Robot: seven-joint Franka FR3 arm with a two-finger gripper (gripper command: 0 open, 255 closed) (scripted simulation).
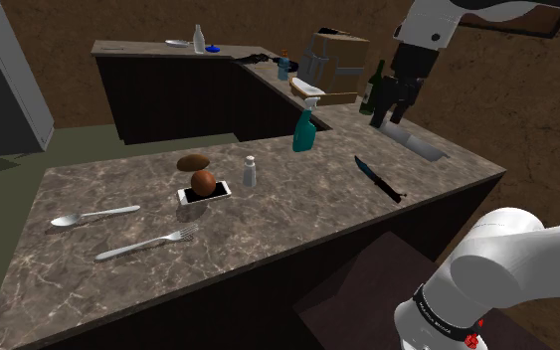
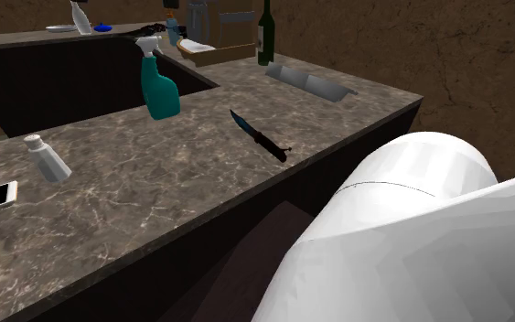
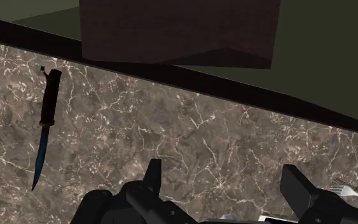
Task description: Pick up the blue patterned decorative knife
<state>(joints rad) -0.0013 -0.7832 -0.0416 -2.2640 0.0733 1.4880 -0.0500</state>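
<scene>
The knife (image 1: 378,180) lies flat on the marbled counter (image 1: 297,214), right of centre in the shoulder view and near the counter's front edge. Its blue blade points to the upper left and its dark handle to the lower right. The gripper (image 1: 387,117) hangs in the upper right of that frame, higher in the frame than the knife and clear of it. In the wrist view the gripper (image 3: 225,181) has its fingers (image 3: 152,175) spread apart with only bare counter between them; the knife (image 3: 46,127) lies well off to one side, outside the fingers. In the second exterior view the knife (image 2: 258,135) sits at the centre, a teal spray bottle (image 2: 159,87) stands to its upper left, and a shaker (image 2: 48,157) is at the far left.
</scene>
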